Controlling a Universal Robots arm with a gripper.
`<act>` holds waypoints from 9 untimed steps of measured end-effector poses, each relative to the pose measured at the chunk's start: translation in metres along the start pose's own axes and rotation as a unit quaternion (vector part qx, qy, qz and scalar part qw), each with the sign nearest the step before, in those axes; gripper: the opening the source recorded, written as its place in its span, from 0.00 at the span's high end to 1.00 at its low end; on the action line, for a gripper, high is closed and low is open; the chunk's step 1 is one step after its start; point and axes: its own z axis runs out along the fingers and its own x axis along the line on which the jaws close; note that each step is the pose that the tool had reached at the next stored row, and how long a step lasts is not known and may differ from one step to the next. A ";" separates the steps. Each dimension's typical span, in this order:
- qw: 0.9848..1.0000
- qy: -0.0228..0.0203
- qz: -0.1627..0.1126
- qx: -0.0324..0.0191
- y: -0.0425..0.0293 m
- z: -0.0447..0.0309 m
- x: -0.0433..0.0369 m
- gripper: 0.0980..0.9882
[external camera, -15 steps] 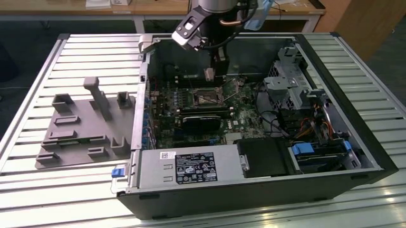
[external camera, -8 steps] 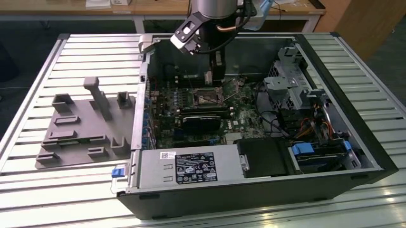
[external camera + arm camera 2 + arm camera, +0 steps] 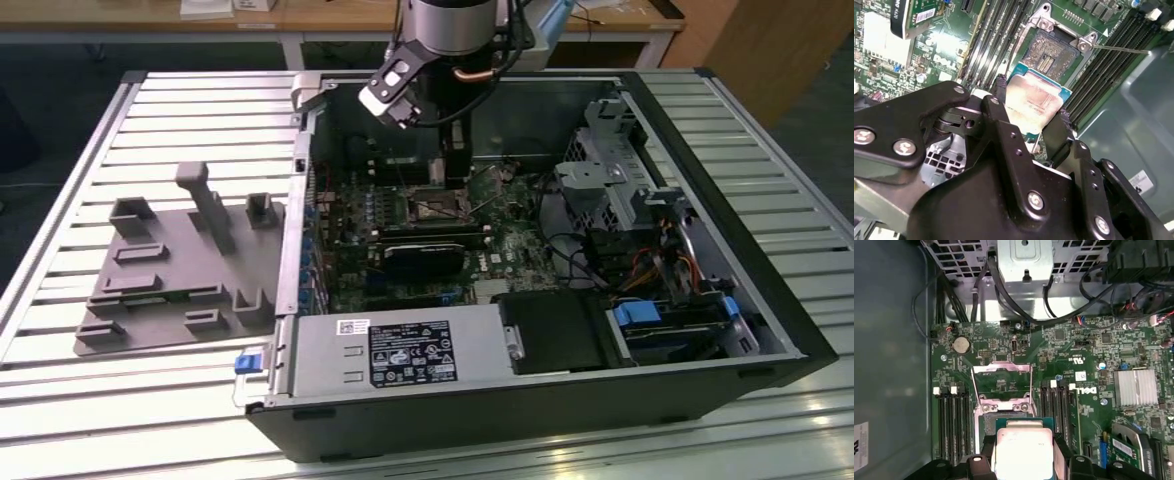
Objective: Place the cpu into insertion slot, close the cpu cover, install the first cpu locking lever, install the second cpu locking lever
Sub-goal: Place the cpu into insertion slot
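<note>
- Slatted metal worktop [image 3: 120, 420] carries an open computer case [image 3: 534, 425], with the arm [image 3: 447, 25] reaching inside.
- End effector [image 3: 1031, 102] is clamped on the cpu [image 3: 1040, 95] by two opposite edges.
- Cpu is slightly rectangular, silvery top facing both wrist cameras.
- It hangs just beside the bare insertion slot [image 3: 1051, 52], overlapping its edge.
- Cpu cover [image 3: 1002, 369] stands flipped open, off the slot.

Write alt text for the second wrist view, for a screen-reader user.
The black gripper grips the cpu by two opposite edges, silvery top showing, close to the open insertion slot but not yet seated in it. Long memory slots flank the socket on the green motherboard.
</note>
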 end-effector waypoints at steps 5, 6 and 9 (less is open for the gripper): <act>1.000 0.002 -0.028 0.001 -0.0007 0.0054 -0.0001 0.51; 0.999 0.003 -0.034 0.001 -0.0008 0.0061 -0.0001 0.51; 0.999 0.004 -0.048 0.001 -0.0014 0.0087 -0.0002 0.51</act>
